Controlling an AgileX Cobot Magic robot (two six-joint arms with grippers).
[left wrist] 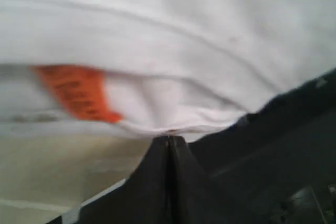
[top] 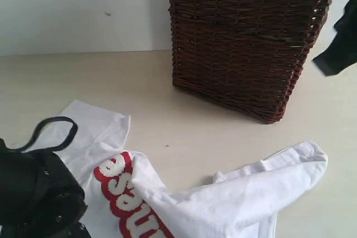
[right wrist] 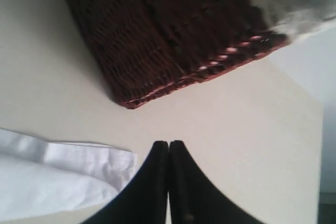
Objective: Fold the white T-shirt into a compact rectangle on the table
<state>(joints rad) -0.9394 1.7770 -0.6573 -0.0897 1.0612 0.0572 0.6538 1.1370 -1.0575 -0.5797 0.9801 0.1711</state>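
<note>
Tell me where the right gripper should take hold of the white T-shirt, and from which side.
Probably the rounded free end of the white T-shirt, the lobe stretched out to the right. Bare table surrounds that end, so nothing blocks a descent. Come from the right, on the near side of the basket, where the shut right gripper hovers; open it first.

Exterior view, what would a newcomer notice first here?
The dark wicker basket stands at the far right of the table. Nearer the camera, the white T-shirt lies crumpled, its red band of fuzzy letters toward the left. The left tool, shut, sits at the shirt's hem beside an orange tag.
</note>
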